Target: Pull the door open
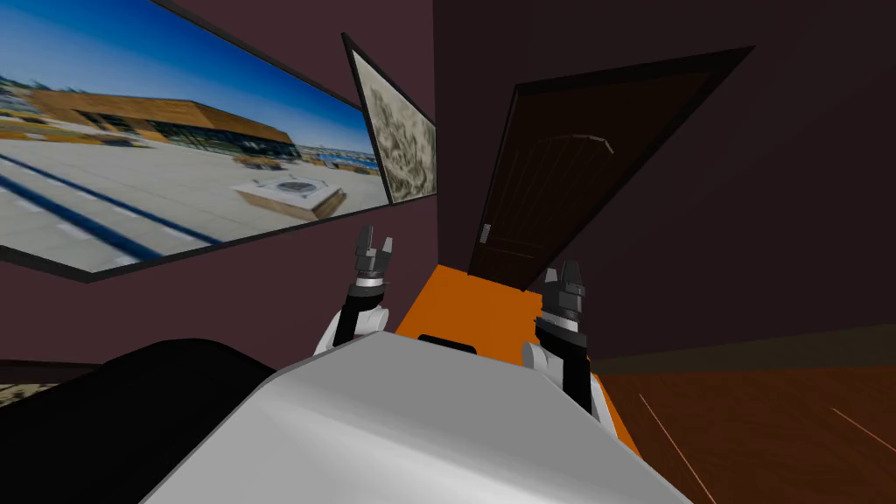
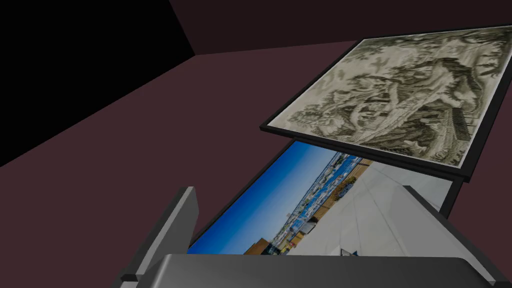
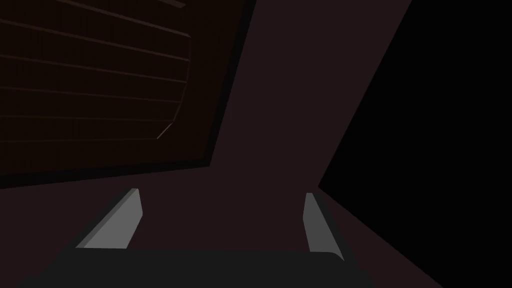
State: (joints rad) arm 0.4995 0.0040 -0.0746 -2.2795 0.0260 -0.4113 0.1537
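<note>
A dark brown panelled door (image 1: 560,175) stands ahead in a dark wall, with a small pale handle (image 1: 486,234) near its left edge. My right gripper (image 1: 570,266) is raised in front of the door's lower right part, open, with nothing between its fingers (image 3: 125,220). In the right wrist view the door (image 3: 95,85) and its dark frame lie beyond the fingers, well apart from them. My left gripper (image 1: 374,238) is held up to the left of the door, open and empty, short of the maroon wall.
An orange floor strip (image 1: 472,306) leads to the door; brown wood floor (image 1: 770,429) lies to the right. On the maroon left wall hang a large window-like cityscape (image 1: 157,157) and a framed grey picture (image 1: 402,140). A black shape (image 1: 105,411) sits at lower left.
</note>
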